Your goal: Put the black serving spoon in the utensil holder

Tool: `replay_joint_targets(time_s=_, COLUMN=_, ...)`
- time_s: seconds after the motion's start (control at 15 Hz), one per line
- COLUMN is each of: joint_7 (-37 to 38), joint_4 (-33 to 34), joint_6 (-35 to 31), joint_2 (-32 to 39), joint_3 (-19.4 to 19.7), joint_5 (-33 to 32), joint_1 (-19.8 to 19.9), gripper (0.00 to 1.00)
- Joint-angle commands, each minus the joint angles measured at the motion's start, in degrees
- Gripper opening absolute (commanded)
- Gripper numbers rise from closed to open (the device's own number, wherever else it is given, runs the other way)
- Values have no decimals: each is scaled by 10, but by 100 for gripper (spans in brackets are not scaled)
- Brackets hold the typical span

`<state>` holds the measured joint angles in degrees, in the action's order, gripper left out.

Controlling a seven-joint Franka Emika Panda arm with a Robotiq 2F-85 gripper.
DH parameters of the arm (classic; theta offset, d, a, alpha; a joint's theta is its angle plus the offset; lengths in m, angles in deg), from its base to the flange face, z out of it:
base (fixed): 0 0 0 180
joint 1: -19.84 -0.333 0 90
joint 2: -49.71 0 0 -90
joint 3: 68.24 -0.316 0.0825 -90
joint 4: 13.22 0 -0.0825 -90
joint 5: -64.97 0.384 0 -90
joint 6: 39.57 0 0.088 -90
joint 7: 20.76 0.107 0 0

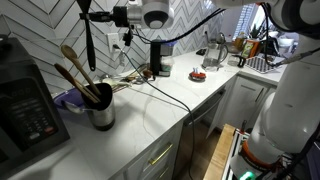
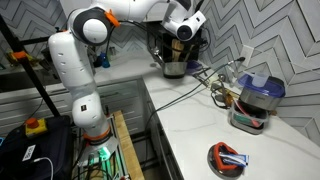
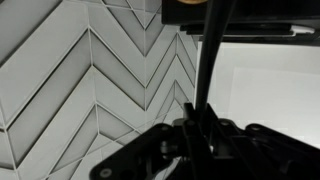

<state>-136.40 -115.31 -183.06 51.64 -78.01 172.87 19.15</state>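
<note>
Tool (image 1: 88, 17) is clamped tight on the black serving spoon (image 1: 89, 48), which dangles in the air just over the utensil holder (image 1: 101, 116). The holder is stuffed with wooden spoons (image 1: 72, 68), next to a black appliance (image 1: 25, 110). A cable (image 2: 185, 88) crosses the counter (image 1: 150, 122). The wrist view cuts off the spoon's far end.

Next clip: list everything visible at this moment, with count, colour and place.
black serving spoon: one, black, hanging from the jaws near the holder
utensil holder: one, dark grey, on the counter
wooden spoons: at least two, light brown, standing in the holder
appliance: one, black, beside the holder
counter: one, white
tiled wall: white herringbone, behind the counter
gripper: one, black, jaws shut on the spoon's handle
arm: one, white
</note>
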Motion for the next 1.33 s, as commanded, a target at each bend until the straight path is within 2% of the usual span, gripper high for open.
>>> replay_joint_targets(time_s=0.0, joint_7=33, joint_4=-18, joint_6=13, joint_2=11, joint_3=17, joint_5=-21, joint_1=-23, gripper=3)
replay_joint_targets(time_s=0.27, joint_7=34, joint_4=-24, joint_6=17, joint_2=35, joint_3=18, joint_5=-15, joint_1=-37, gripper=3)
replay_joint_targets(time_s=0.53, joint_7=-8, joint_4=-20, joint_6=16, joint_2=56, joint_3=21, joint_5=-7, joint_1=-46, gripper=3)
replay_joint_targets(time_s=1.0, joint_7=-8, joint_4=-30, joint_6=61, joint_2=97, joint_3=21, joint_5=-88, joint_1=-59, gripper=3)
replay_joint_targets(time_s=1.27, joint_7=-9, joint_4=-32, joint_6=75, joint_2=123, joint_3=24, joint_5=-96, joint_1=-60, gripper=3)
